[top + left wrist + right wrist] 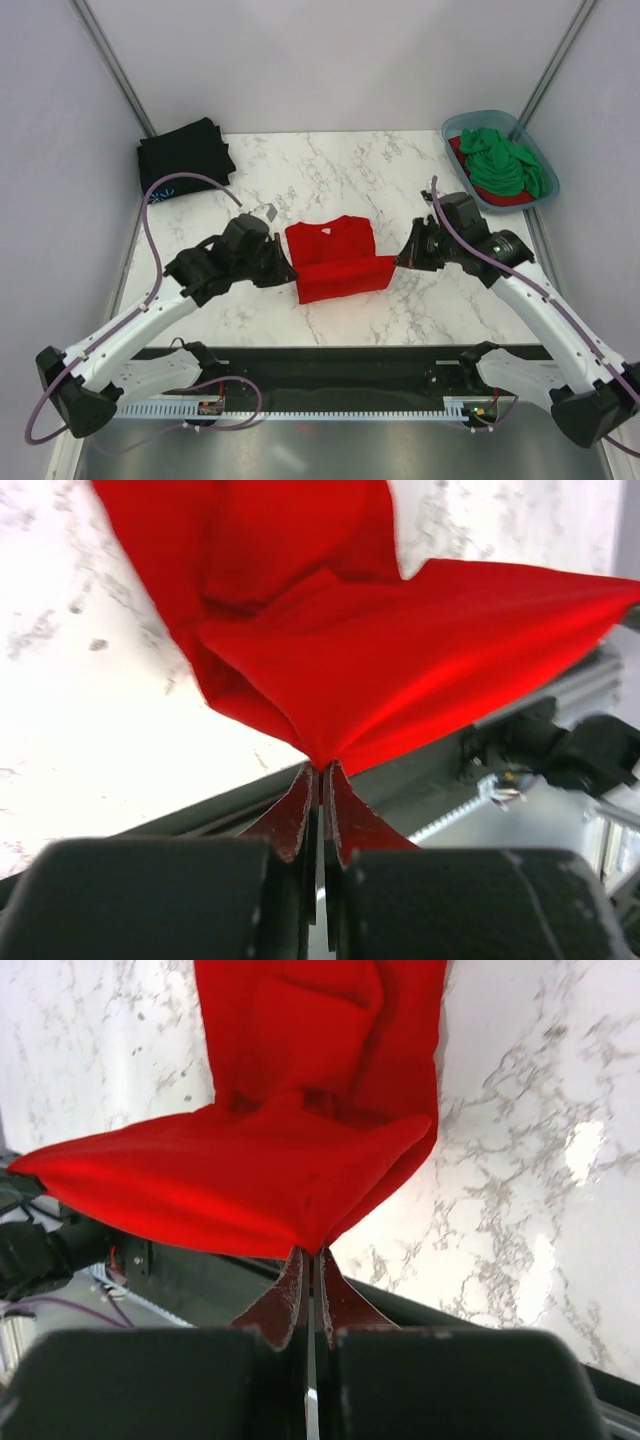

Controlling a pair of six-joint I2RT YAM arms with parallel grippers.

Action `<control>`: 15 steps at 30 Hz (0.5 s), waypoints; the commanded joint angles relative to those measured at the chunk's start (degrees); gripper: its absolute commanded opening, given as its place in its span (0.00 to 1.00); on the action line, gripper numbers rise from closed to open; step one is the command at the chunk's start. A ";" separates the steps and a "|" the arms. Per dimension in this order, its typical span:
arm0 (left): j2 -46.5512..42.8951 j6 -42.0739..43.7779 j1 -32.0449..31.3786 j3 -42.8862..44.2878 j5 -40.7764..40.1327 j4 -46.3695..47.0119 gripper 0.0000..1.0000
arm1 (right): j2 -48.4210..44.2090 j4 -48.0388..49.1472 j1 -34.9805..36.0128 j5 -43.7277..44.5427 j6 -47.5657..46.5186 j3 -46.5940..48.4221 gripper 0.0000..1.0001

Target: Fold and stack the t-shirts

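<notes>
A bright red t-shirt (pixel 335 258) lies in the middle of the marble table, its near edge lifted. My left gripper (pixel 291 274) is shut on its near left corner, which fills the left wrist view (pixel 400 650). My right gripper (pixel 400 261) is shut on its near right corner, seen in the right wrist view (pixel 290 1170). The cloth hangs stretched between both grippers above the table. A folded black t-shirt (pixel 185 155) with a small light-blue mark lies at the far left. A green t-shirt (pixel 503 162) lies on another red one (pixel 500 195) in the tub.
A blue-grey plastic tub (pixel 468 122) stands at the far right corner. Grey walls and metal posts close in the table on three sides. A black rail (pixel 330 385) with cables runs along the near edge between the arm bases.
</notes>
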 commanded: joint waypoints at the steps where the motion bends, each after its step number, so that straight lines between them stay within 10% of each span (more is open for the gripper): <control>1: 4.70 1.03 0.77 3.25 -7.92 -3.80 0.02 | 6.03 -1.57 -0.28 8.07 -4.02 5.89 0.00; 15: 17.71 6.74 12.19 10.80 -4.77 -0.91 0.02 | 28.70 3.44 -2.39 9.57 -10.53 20.40 0.00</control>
